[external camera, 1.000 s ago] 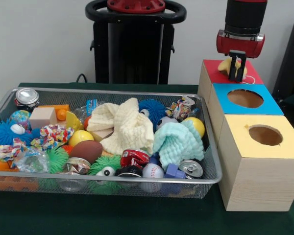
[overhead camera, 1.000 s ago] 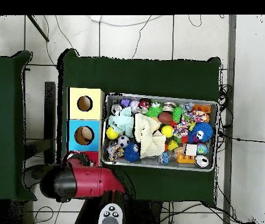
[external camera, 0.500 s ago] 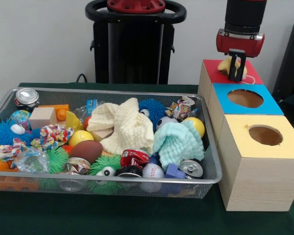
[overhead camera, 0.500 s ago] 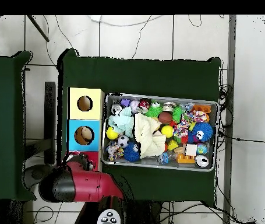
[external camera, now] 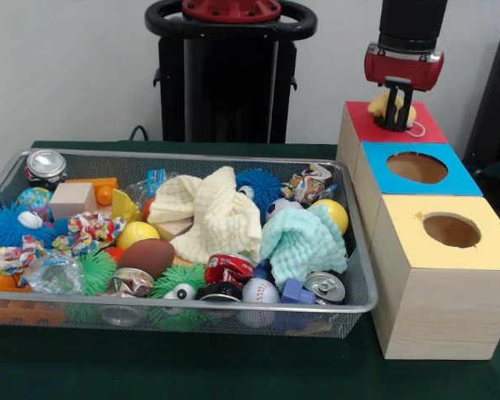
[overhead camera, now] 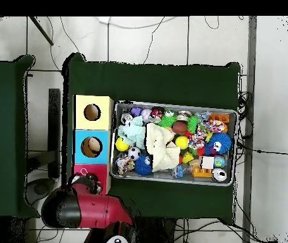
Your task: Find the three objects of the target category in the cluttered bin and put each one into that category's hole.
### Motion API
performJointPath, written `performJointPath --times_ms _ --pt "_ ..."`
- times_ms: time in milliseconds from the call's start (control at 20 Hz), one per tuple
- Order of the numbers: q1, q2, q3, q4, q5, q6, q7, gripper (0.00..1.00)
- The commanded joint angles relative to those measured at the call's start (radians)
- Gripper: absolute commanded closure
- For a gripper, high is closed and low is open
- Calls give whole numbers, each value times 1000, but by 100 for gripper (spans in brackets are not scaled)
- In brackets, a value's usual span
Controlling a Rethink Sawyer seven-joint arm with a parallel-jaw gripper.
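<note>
The yellow object [external camera: 387, 106] you are after sits on the red box [external camera: 425, 127] top, over that box's hole, and the end effector [external camera: 397, 125] hangs directly above it with its dark fingers [external camera: 397, 107] reaching down in front of it. Those fingers are closed at the object, not opened. A thin pale string trails from the object across the red surface. In the overhead view the arm hides only part of the red box. Beside the red box stand the blue box [external camera: 417, 171] and the yellow box [external camera: 450, 232], each with a round hole. The mesh bin [external camera: 150, 312] on the green desk [external camera: 233, 367] holds a cream cloth [external camera: 208, 212], a mint cloth [external camera: 300, 242], cans, balls and spiky toys; no lettering on the cans or wrappers is readable.
</note>
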Motion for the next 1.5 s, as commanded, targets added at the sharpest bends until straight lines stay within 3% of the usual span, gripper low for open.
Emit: performJointPath --times_ms 50,400,850,1450,1500 --pt "1 16 33 118 45 -39 248 100" --pt "-9 48 54 141 42 -107 253 100" --pt "-29 187 101 104 43 -264 273 100" --pt "-38 264 98 28 68 -292 227 100" --pt "-28 264 88 31 71 -311 231 0"
